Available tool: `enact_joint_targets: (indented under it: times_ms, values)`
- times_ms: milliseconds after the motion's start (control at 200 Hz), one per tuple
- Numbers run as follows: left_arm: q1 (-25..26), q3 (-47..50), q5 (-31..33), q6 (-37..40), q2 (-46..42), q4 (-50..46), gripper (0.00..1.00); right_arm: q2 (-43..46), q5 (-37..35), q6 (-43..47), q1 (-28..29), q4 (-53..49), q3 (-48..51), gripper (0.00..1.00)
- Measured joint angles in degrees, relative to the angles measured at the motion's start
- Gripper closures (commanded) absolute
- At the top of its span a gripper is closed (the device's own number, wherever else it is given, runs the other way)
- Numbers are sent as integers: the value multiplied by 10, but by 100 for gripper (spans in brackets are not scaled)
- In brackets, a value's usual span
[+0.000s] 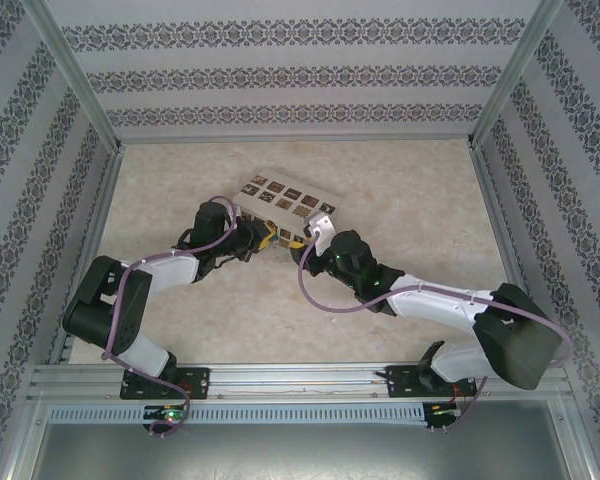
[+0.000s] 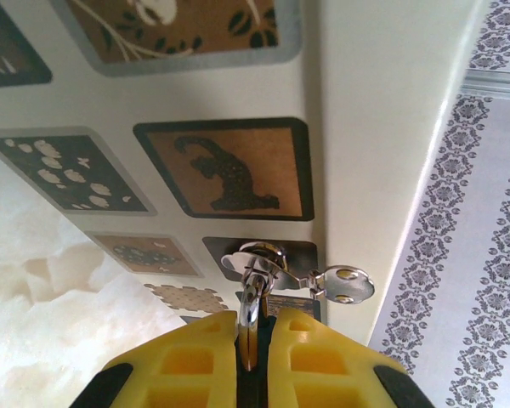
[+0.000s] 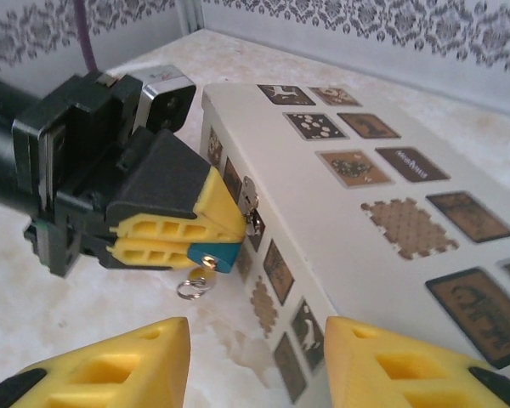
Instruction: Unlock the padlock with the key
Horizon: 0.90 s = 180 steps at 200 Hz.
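Left tool [image 3: 228, 236] is clenched on the padlock [image 3: 222, 256], whose shackle sits through the hasp on the white box [image 3: 348, 221]. The key [image 2: 345, 285] sits in the padlock's keyhole, ungripped. Right tool [image 3: 255, 361] is released, empty and near. Judgement: lock steadied; key inserted, turn not yet done.

glossy metal key [image 2: 346, 285], shiny metal padlock [image 2: 253, 280] shackle, smooth matt box [image 2: 365, 127], yellow plastic left tool [image 2: 253, 327]
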<state>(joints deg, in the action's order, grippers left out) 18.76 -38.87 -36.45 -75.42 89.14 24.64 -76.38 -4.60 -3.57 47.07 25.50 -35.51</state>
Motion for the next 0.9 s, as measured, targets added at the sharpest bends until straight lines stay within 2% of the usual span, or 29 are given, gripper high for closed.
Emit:
enact_joint_targets:
  times_ms: [185, 315, 425, 480, 490, 804, 899]
  values:
    - [0, 0, -7, -1, -22, -26, 93, 23, -10, 124, 1, -24, 0, 48]
    - [0, 0, -8, -5, -33, -35, 94, 35, -10, 199, 1, -36, 0, 39]
    - [0, 0, -9, -12, -38, -45, 97, 39, -10, 256, 1, -45, 0, 24]
    - [0, 0, -10, -14, -40, -49, 97, 39, -10, 274, 1, -51, -2, 3]
    - [0, 0, -10, -15, -41, -49, 97, 39, -10, 280, 1, -52, -3, 2]
    - [0, 0, -11, -29, -64, -63, 97, 39, -16, 376, 27, -60, -24, 2]
    - [0, 0, -11, -36, -64, -64, 98, 35, -16, 406, 31, -68, -33, 9]
